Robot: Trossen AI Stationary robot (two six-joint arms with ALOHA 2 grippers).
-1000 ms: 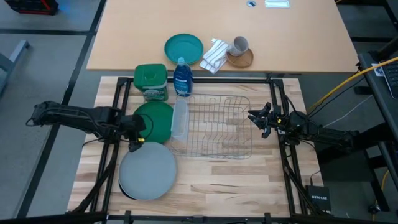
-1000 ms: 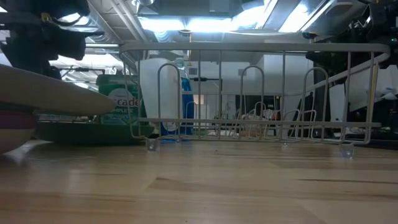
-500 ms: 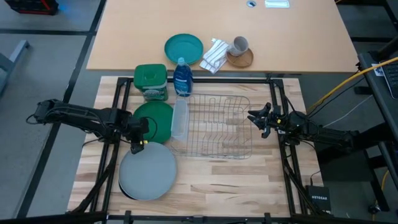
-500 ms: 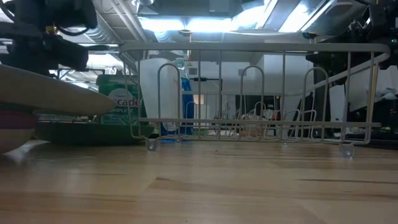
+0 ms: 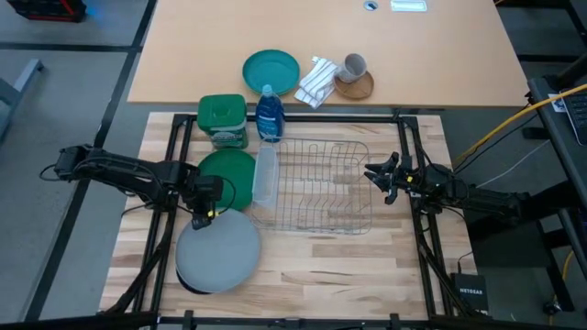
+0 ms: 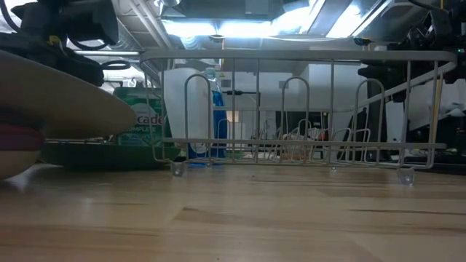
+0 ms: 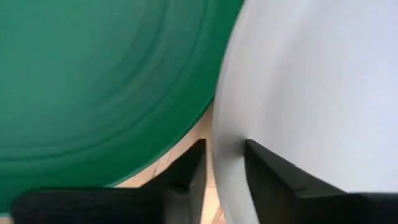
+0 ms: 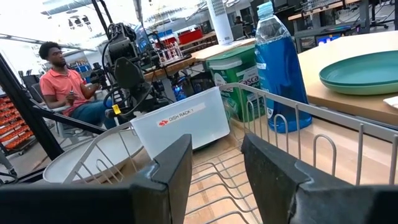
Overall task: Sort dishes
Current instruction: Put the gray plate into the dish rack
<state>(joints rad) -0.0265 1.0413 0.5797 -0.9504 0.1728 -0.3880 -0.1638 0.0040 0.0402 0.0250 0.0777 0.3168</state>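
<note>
My left gripper (image 5: pixel 204 213) is closing on the rim of the light grey plate (image 5: pixel 218 255), which sits atop the stack at seven o'clock — that thin edge grip could slip and drop it. The green plate (image 5: pixel 228 178) lies just beside. Further right, the rack (image 5: pixel 316 186) — my right gripper (image 5: pixel 376 178) waits at three o'clock, fingers apart.

I see a wire dish rack (image 5: pixel 316 186) mid-table. Behind it stand a blue soap bottle (image 5: pixel 268 115) and a green-lidded tub (image 5: pixel 223 120); farther back lie a teal plate (image 5: pixel 271 71), cloth (image 5: pixel 317 81) and mug (image 5: pixel 352 66).
</note>
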